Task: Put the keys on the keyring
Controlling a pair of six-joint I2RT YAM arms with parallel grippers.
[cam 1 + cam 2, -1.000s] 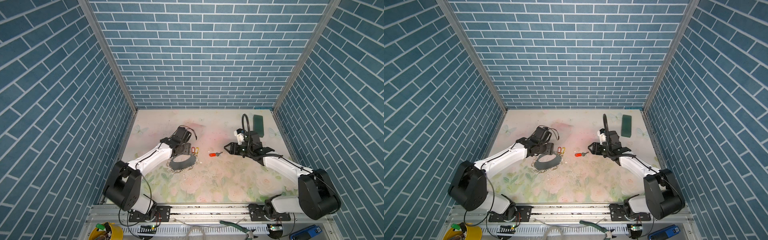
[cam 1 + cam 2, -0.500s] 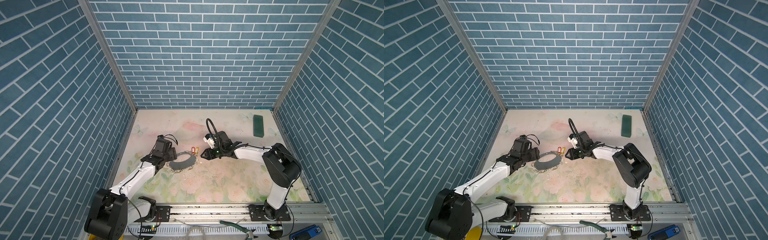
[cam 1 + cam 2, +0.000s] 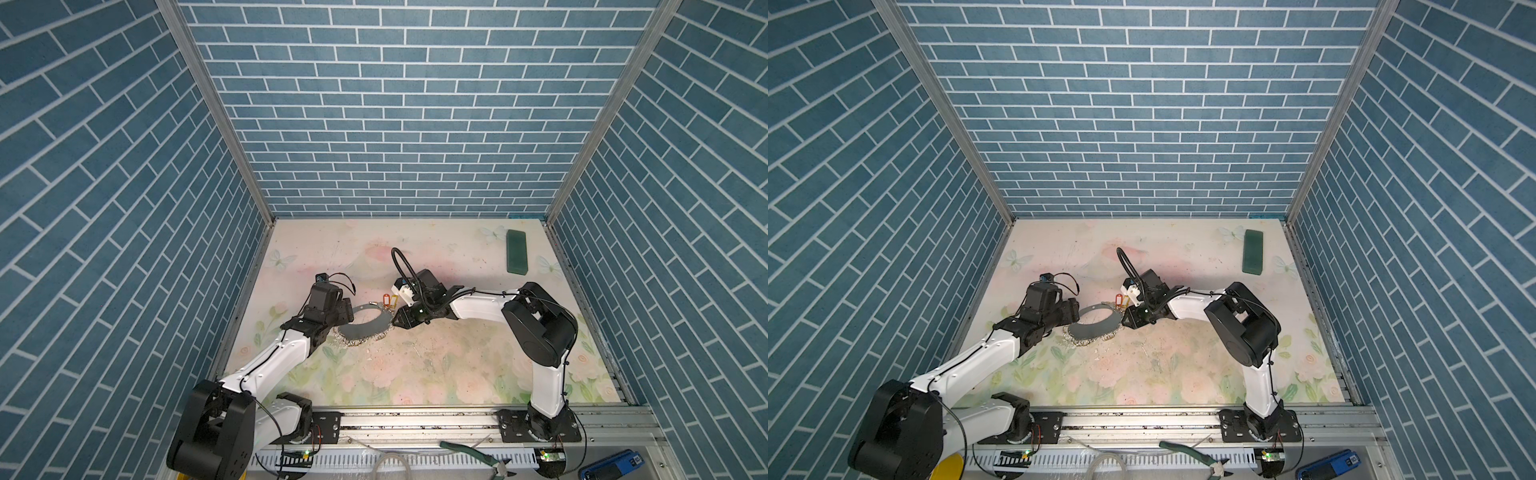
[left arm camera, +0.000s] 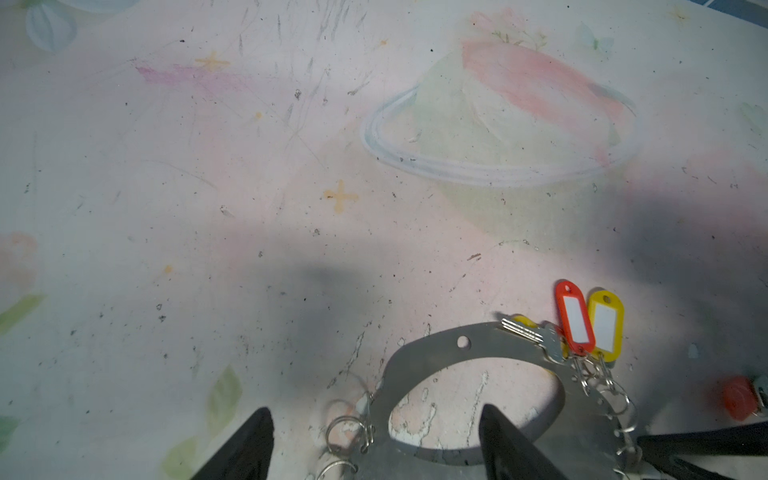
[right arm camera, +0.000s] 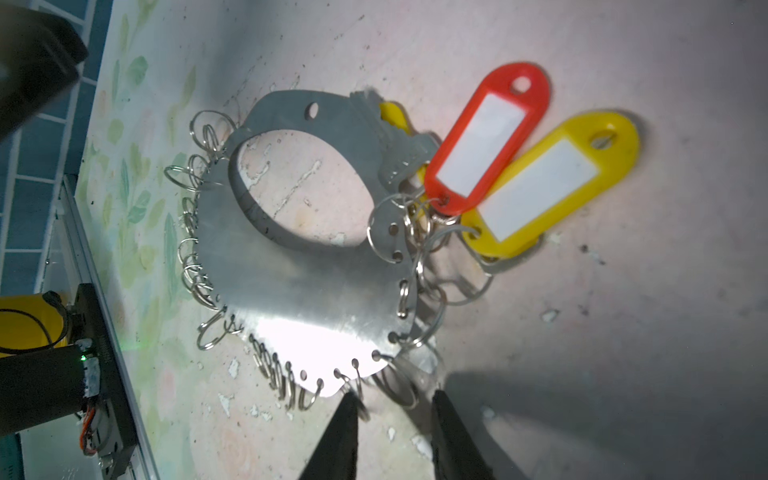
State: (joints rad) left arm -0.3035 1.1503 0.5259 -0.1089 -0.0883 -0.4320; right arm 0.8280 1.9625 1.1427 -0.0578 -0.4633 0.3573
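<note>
The grey keyring (image 3: 365,326) (image 3: 1096,326) lies flat left of centre, fringed with silver rings. An orange-red tag (image 5: 486,137) (image 4: 575,318) and a yellow tag (image 5: 552,183) hang from rings on its far edge, and a yellow-headed key (image 5: 392,114) rests on the band. My left gripper (image 4: 374,409) (image 3: 347,316) is open, hovering by the band's left part with nothing between its fingers. My right gripper (image 5: 392,399) (image 3: 397,323) is at the keyring's right edge, jaws narrowly apart around a loose ring (image 5: 399,388). A red key (image 4: 737,399) lies beside the right gripper's fingers.
A dark green block (image 3: 516,257) lies at the back right. Brick-patterned walls close in three sides. Pliers (image 3: 478,455) and a blue object (image 3: 611,469) sit on the front rail, off the mat.
My right arm swung left from the middle right to the keyring's right edge, its jaws narrowing. My left gripper drew back from above the keyring to its left edge. The red key no longer shows from above.
</note>
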